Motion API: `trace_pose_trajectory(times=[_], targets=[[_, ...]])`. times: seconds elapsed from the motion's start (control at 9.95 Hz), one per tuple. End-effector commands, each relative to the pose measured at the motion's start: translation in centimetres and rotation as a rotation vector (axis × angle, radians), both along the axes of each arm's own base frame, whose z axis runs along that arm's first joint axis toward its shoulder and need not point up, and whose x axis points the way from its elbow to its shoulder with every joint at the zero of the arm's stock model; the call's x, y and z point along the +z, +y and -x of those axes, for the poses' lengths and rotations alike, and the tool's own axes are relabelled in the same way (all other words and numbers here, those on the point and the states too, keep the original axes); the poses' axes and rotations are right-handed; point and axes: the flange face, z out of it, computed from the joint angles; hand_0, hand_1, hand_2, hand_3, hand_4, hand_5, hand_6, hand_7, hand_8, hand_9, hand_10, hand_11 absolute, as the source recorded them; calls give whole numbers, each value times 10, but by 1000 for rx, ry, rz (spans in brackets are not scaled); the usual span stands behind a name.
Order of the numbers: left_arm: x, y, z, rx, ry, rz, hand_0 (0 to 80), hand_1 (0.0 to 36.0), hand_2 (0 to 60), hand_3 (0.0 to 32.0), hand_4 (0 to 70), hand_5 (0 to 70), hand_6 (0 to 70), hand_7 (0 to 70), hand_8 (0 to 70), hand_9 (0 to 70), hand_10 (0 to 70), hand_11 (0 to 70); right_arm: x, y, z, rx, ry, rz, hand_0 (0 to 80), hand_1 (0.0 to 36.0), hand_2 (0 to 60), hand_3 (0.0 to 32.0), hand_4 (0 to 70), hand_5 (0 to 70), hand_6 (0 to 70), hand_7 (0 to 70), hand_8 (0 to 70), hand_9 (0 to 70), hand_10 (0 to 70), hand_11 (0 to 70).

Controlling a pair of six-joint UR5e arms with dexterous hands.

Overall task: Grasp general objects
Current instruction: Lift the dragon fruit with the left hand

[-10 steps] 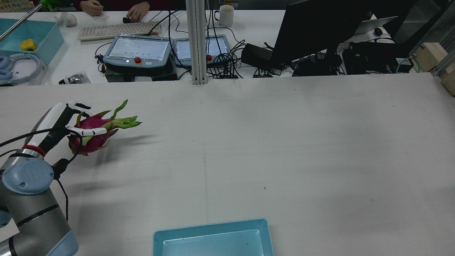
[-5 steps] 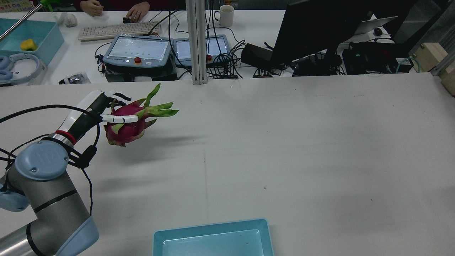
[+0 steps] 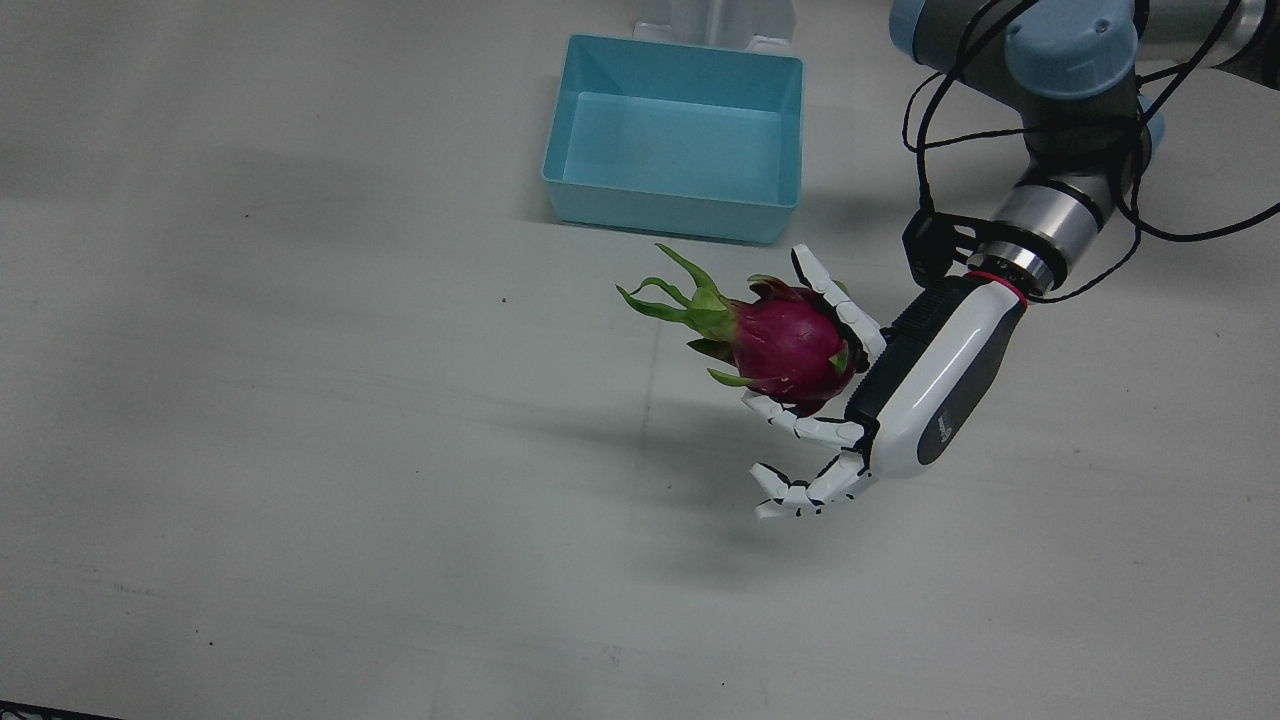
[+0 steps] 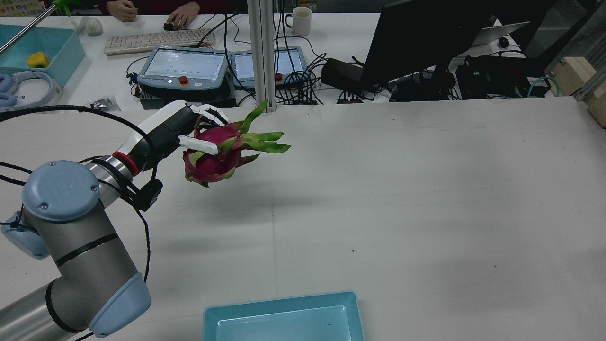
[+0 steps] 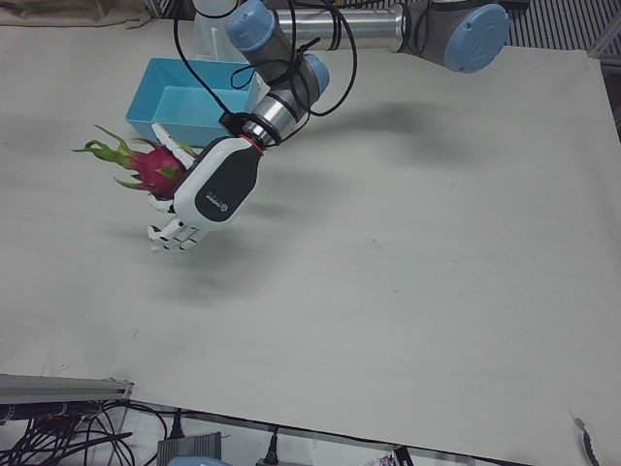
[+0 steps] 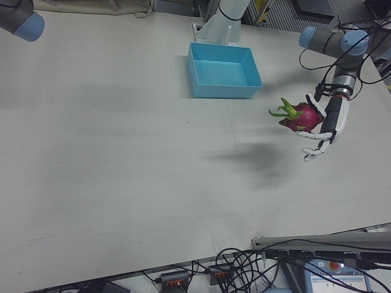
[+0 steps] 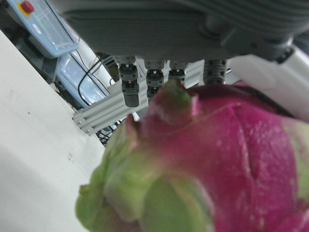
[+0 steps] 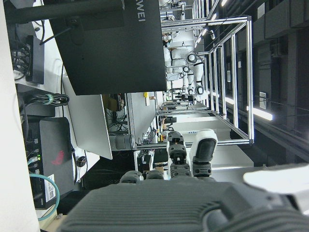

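Note:
A magenta dragon fruit (image 3: 790,345) with green leafy tips hangs in the air above the white table. My left hand (image 3: 900,390) is shut on it, with white fingers (image 3: 840,312) curled over its body and the leafy end pointing away from the palm. The rear view shows the dragon fruit (image 4: 213,158) held out from the left hand (image 4: 180,128) over the table's left half. The left hand view is filled by the dragon fruit (image 7: 231,159). The right hand view shows my right hand's fingers (image 8: 186,154) spread with nothing in them, facing away from the table.
An empty light blue bin (image 3: 670,215) stands on the table near the arms' pedestals, a little way from the fruit. Beyond the table's far edge are two teach pendants (image 4: 182,66), a keyboard, a monitor (image 4: 426,38), cables and a person's hands.
In the rear view my left arm has swung right and toward the far edge, carrying the dragon fruit from the table's left edge toward its middle. The grasp looks unchanged.

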Motion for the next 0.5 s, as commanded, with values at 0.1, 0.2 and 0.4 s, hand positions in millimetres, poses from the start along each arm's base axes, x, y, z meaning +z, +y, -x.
trace_pose_trajectory(times=[0.1,0.2,0.4], targets=[[-52,32,-14,112,92,-110,505,36,0,0,700,369,171,458,223,199,122,168,1,0,0,0,0,1,0,0,0,0,0,0,0,0,0,0,0,0],[-69,35,-18,147,108,-138,512,45,0,0,700,375,177,463,221,205,124,172,1,0,0,0,0,1,0,0,0,0,0,0,0,0,0,0,0,0],[-93,65,-29,234,143,-186,528,61,0,0,700,391,183,462,207,198,117,163,1,0,0,0,0,1,0,0,0,0,0,0,0,0,0,0,0,0]])
